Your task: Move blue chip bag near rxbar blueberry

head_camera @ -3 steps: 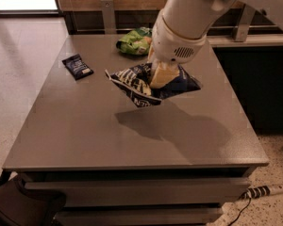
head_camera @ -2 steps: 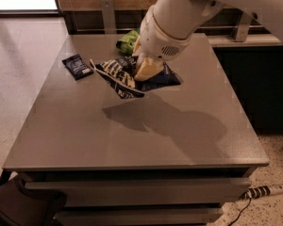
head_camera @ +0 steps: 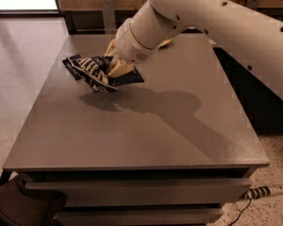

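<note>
The blue chip bag (head_camera: 100, 74), crinkled dark navy with white lettering, hangs in my gripper (head_camera: 115, 68) just above the grey table (head_camera: 170, 135), at its far left part. The gripper is shut on the bag's right half, and its tan fingers (head_camera: 118, 69) press into the foil. The rxbar blueberry (head_camera: 70, 62) lies flat on the table right at the bag's left end. Only its left edge shows; the bag covers the rest.
My white arm (head_camera: 217, 18) reaches in from the upper right over the table's far side. A sliver of a yellow-green bag (head_camera: 164, 43) peeks out behind the arm. A power strip (head_camera: 266, 190) lies on the floor at the lower right, and a dark object (head_camera: 19, 206) sits at the lower left.
My gripper has carried the blue chip bag left and toward the far-left corner, from mid-table to right beside the rxbar. The arm now hides most of the green bag.
</note>
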Robot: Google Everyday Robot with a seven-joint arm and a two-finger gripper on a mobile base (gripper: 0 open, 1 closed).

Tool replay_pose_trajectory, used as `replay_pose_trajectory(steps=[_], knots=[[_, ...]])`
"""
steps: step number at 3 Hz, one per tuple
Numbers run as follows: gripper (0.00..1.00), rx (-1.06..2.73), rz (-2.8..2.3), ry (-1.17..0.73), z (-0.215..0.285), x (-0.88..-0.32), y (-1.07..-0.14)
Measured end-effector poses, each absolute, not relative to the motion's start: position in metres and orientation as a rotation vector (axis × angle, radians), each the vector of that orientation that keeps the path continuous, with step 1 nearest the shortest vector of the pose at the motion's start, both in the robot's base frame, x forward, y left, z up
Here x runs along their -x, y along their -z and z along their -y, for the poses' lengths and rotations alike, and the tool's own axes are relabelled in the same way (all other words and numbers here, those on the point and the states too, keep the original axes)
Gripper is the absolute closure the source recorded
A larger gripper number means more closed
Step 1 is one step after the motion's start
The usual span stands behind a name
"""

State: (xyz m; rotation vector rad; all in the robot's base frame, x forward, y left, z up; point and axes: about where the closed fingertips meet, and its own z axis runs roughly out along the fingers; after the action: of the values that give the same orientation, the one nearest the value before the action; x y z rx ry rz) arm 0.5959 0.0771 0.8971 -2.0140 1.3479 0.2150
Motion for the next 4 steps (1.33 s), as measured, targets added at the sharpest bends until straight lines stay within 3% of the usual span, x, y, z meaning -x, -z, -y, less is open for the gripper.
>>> replay_pose_trajectory(steps=[2, 3, 4], knots=[[1.00, 2.066, -1.188, -0.259, -0.123, -0.615, -0.873], [0.83, 2.069, -1.186, -0.262, -0.124, -0.614, -0.872], [0.52, 2.073, -1.183, -0.266, -0.127, -0.613, -0.870]])
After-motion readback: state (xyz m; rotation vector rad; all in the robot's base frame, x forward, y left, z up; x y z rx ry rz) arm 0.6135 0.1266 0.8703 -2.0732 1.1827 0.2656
